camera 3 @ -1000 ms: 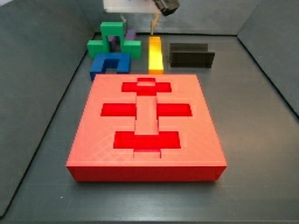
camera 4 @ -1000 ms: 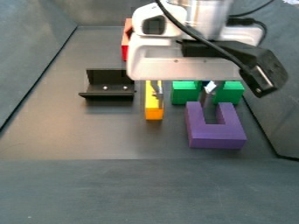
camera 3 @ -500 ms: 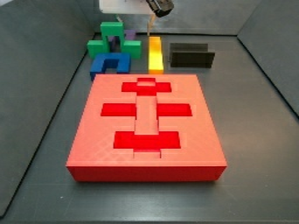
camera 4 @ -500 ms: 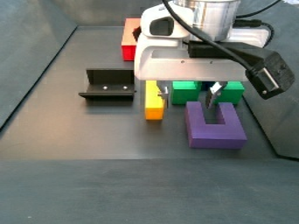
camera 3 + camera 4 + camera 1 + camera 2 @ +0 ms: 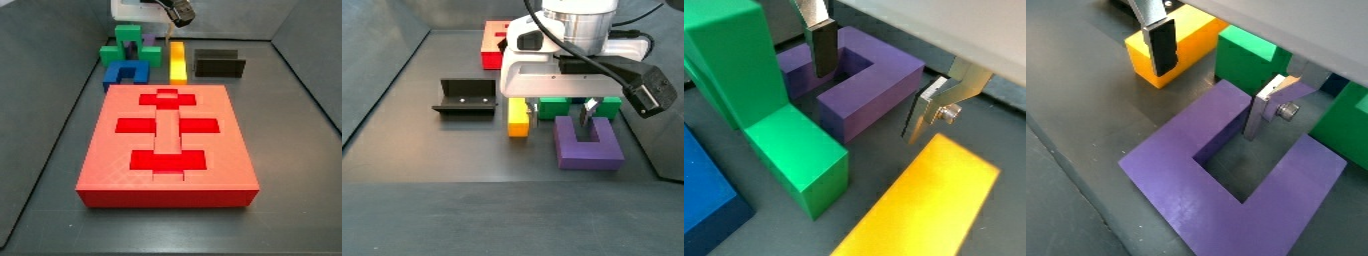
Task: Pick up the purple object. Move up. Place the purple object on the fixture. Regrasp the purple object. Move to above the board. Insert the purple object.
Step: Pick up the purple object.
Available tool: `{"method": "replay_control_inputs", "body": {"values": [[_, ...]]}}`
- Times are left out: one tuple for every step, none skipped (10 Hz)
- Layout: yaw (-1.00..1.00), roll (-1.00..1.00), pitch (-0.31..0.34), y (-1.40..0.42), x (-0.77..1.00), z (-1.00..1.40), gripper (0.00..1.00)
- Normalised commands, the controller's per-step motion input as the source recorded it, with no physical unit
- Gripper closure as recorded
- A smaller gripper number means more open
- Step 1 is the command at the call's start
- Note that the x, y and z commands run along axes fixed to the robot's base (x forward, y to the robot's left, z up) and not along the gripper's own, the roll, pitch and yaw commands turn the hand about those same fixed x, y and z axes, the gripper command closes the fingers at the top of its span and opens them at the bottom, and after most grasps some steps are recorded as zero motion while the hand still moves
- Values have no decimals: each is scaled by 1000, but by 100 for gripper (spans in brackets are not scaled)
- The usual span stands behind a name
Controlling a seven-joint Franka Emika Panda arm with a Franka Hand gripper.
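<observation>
The purple object is a U-shaped block lying flat on the floor beside the green block. It also shows in both wrist views. The gripper is low over it and open. One finger stands in the block's slot and the other finger is outside, with one prong between them and gaps on both sides. The black fixture stands apart, beyond the yellow bar. The red board fills the near floor in a side view. The purple object is mostly hidden there and the gripper is at the far end.
A yellow bar lies between the fixture and the purple object. The green block stands right against the purple object. A blue U-shaped block lies by the board's far end. Grey walls close in the floor.
The gripper has shifted a little sideways over the purple object. Its fingers stay open. The purple object has not moved.
</observation>
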Motion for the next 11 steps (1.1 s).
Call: {"method": "replay_control_inputs", "body": {"values": [[0, 0, -21, -80, -109, -226, 0], [0, 0, -6, -14, -80, -206, 0], [-3, 0, -3, 0, -57, -163, 0], [-3, 0, -4, -6, -31, -171, 0], [0, 0, -7, -20, -46, -183, 0], [0, 0, 0, -9, -69, -126, 0], [0, 0, 0, -40, -60, -37, 0], [0, 0, 0, 0, 0, 0, 0], [0, 0, 0, 0, 0, 0, 100], [0, 0, 0, 0, 0, 0, 100], [0, 0, 0, 0, 0, 0, 100]]}}
